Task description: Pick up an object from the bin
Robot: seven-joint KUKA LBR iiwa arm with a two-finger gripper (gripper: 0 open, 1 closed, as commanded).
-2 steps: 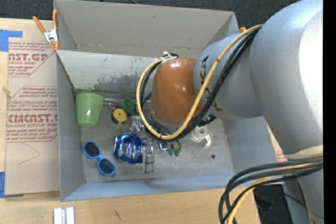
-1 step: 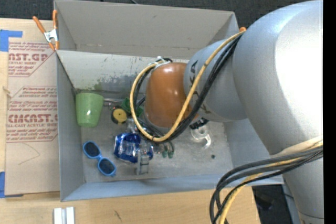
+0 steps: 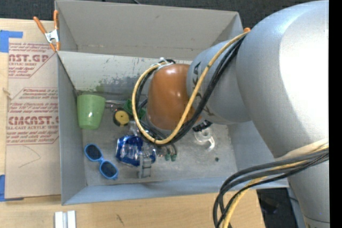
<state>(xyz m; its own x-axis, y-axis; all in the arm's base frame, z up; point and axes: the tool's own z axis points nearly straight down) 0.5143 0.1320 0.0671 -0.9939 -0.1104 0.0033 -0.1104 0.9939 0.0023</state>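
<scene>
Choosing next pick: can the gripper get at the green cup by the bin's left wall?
Probably yes: the green cup sits alone with nothing on it, though the left wall close beside it may crowd the gripper.

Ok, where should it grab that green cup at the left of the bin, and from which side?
Probably across the middle of the green cup, coming down from above. It looks tipped on its side, so its curved wall faces up. The wall of the bin sits close beside it, so approach from the side toward the bin's middle.
</scene>
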